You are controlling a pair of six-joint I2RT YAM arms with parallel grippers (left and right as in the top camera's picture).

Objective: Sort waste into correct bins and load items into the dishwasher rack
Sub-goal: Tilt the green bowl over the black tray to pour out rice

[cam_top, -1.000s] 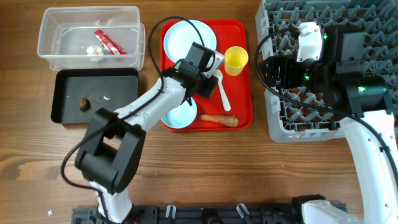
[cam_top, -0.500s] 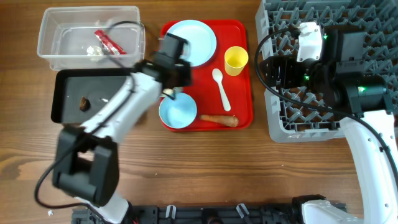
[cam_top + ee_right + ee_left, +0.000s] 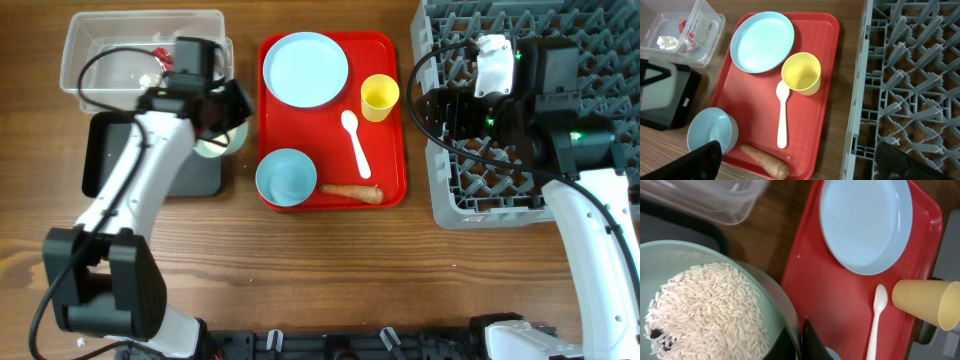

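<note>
My left gripper (image 3: 220, 128) is shut on the rim of the pale green bowl (image 3: 224, 143), which is full of white rice (image 3: 705, 310). It holds the bowl over the right edge of the black tray (image 3: 100, 150). In the left wrist view the fingers (image 3: 801, 337) pinch the rim. The clear tub (image 3: 100, 60) holds the red wrapper (image 3: 160, 53) and the white scrap (image 3: 150, 79). The plate (image 3: 305, 68), yellow cup (image 3: 379, 97), spoon (image 3: 355, 140), blue bowl (image 3: 286, 178) and carrot (image 3: 352, 191) lie on the red tray (image 3: 390, 170). My right gripper (image 3: 432, 110) is open and empty over the left edge of the rack (image 3: 500, 190). The brown lump is hidden.
The right wrist view shows the red tray (image 3: 827, 60) with the cup (image 3: 801, 74), spoon (image 3: 782, 120), blue bowl (image 3: 712, 132) and carrot (image 3: 765, 162), and the grey rack (image 3: 910, 75) to the right. Bare wooden table lies in front of the trays.
My left gripper has carried the green bowl of rice off the red tray and leftward, to the black tray's right edge. The right arm has not moved.
</note>
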